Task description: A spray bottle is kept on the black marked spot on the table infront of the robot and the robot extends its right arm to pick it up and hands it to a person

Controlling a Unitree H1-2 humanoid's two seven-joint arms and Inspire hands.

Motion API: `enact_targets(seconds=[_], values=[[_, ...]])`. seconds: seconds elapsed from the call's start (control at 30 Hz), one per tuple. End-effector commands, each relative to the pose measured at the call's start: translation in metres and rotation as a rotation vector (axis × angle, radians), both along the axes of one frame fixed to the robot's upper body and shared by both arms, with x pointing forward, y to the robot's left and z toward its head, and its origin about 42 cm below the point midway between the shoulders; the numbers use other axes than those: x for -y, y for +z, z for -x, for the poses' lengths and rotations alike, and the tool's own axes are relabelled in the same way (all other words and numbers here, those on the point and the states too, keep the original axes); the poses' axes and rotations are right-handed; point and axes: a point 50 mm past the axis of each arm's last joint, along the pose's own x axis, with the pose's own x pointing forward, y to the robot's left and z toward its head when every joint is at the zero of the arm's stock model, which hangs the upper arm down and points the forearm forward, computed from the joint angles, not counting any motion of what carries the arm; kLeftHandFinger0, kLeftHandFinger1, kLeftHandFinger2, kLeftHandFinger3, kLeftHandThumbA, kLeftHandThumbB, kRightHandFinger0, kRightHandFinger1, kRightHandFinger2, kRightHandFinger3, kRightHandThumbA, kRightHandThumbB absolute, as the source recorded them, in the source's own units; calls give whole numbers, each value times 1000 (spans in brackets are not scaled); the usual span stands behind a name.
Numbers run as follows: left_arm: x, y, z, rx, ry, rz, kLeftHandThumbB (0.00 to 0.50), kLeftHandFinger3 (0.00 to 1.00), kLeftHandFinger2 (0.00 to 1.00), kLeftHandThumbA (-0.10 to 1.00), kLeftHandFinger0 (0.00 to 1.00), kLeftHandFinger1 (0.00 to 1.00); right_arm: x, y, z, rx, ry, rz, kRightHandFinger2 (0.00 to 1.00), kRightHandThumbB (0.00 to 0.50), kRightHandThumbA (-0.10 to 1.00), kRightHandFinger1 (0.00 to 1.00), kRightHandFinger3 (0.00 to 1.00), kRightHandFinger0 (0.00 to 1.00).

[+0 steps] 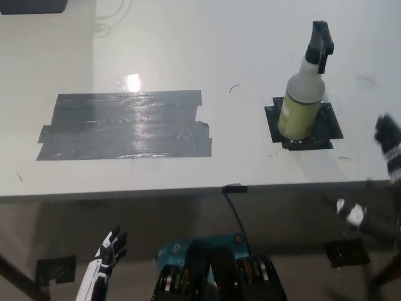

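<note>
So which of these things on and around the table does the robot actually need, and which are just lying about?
Belongs to the job:
- spray bottle, standing upright
- black marked spot under it
- right hand, blurred at the table's right edge

Just lying about:
- large grey tape patch
- cable hanging off the table's front edge
- left hand, resting low, fingers apart

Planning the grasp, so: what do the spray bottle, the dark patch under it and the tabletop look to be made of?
Spray bottle: likely plastic, a translucent, matte body with a black trigger head. Dark patch: looks like black tape strips, with ragged overlapping edges. Tabletop: white, smooth and slightly glossy, reflecting a lamp; possibly laminate, but I cannot tell.
</note>
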Motion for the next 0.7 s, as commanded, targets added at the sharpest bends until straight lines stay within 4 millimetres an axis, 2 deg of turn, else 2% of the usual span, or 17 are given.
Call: enact_targets(seconds=[0.0,0.03,0.1,0.2,0.3,0.37,0.43,0.57,0.6,0.67], values=[[-1,6,-2,59,-9,-3,337,1000,1000,1000,1000,1000,8,17,-42,-14,-69,-17,1000,408,1000,1000,1000,1000],[-1,6,-2,59,-11,-3,338,1000,1000,1000,1000,1000,9,17,-56,-32,-72,-28,1000,389,1000,1000,1000,1000],[1,7,-3,53,-13,-4,347,1000,1000,1000,1000,1000,12,16,-77,-80,-85,-50,1000,398,1000,1000,1000,1000],[1,7,-2,51,-12,-5,355,1000,1000,1000,1000,1000,11,13,-95,-123,-81,-74,1000,380,1000,1000,1000,1000],[1,8,-2,49,-9,-10,349,1000,1000,1000,1000,1000,9,8,-130,-178,-85,-66,1000,341,1000,1000,1000,1000],[0,8,-2,48,-4,-5,349,1000,1000,1000,1000,1000,5,7,-148,-204,-86,-65,1000,339,1000,1000,1000,1000],[0,8,-2,47,-4,-4,352,1000,1000,1000,1000,1000,3,7,-162,-254,-107,-30,1000,358,1000,1000,1000,1000],[0,8,-2,50,-6,-8,345,1000,1000,1000,1000,1000,-5,9,-179,-292,-111,23,1000,350,1000,1000,1000,1000],[0,8,-2,53,-6,-8,346,1000,1000,1000,1000,1000,-8,10,-183,-308,-107,23,1000,366,1000,1000,1000,1000],[0,9,-3,57,-9,-9,346,1000,1000,1000,1000,1000,-13,10,-193,-336,-97,11,1000,365,1000,1000,1000,1000]])
